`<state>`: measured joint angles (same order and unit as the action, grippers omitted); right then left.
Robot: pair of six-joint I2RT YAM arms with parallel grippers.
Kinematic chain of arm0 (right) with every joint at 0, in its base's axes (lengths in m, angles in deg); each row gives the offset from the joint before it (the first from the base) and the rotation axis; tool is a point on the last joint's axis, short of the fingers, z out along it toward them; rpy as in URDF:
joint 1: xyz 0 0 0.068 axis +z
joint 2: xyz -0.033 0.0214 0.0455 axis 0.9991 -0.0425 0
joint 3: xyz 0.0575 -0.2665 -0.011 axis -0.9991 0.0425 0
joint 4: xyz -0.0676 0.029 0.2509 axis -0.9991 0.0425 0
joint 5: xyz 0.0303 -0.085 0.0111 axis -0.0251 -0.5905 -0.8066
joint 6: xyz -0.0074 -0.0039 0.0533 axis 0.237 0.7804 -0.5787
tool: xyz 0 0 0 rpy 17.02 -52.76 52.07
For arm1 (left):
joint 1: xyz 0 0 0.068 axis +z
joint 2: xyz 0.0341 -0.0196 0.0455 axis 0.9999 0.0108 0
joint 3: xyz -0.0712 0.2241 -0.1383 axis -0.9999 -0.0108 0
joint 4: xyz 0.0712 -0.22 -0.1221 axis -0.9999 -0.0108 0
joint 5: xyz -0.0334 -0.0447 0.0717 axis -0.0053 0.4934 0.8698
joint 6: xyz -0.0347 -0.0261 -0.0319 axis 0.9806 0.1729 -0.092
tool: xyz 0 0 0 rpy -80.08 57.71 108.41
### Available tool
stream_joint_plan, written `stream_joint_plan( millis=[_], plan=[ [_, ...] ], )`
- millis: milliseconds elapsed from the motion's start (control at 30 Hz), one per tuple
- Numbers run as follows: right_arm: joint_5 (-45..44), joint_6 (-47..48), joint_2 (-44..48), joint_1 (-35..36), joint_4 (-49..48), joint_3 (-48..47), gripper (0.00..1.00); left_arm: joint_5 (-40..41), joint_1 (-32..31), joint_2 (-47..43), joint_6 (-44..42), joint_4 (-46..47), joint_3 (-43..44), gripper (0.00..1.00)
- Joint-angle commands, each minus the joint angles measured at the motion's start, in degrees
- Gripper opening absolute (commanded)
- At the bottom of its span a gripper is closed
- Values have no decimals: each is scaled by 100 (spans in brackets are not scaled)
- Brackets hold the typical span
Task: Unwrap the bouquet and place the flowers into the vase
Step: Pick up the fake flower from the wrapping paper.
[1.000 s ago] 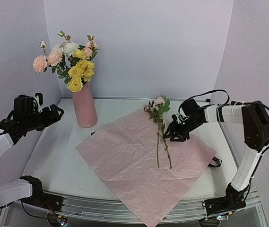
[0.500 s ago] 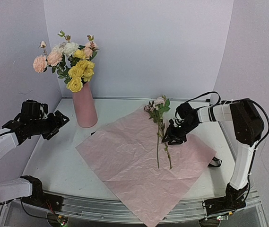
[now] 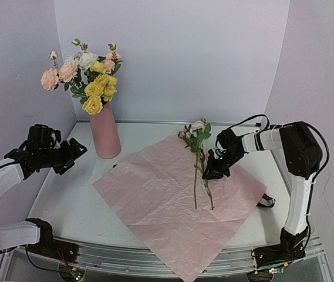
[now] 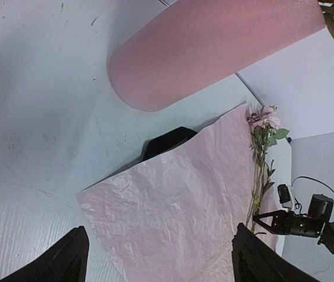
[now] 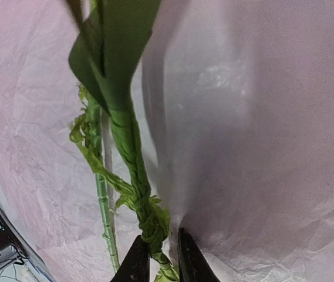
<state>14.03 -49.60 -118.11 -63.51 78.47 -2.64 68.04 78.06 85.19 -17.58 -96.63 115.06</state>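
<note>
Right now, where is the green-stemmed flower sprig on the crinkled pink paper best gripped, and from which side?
Grip the flower sprig at mid-stem, below the leaves, from above on the right arm's side: it lies flat on the pink paper, so jaws straddle it crosswise. The right gripper is placed so.

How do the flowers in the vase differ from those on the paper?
The vase flowers stand upright, a yellow, pink and cream bunch; the paper flowers lie flat, two stems with pink blooms. The right gripper pinches a paper stem; the vase flowers are untouched. Both have green leaves.
</note>
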Motion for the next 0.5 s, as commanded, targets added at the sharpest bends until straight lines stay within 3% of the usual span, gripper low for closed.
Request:
stream_joint_plan(
  millis=[0,267,467],
  plan=[
    [-119,63,-90,21,330,-155,7,-109,-60,-21,100,117,128,85],
    [-183,85,505,20,361,-166,2,-52,-333,-17,373,137,90,84],
    [-432,203,1211,22,369,-126,2,423,-1260,304,811,292,96,84]
  ],
)
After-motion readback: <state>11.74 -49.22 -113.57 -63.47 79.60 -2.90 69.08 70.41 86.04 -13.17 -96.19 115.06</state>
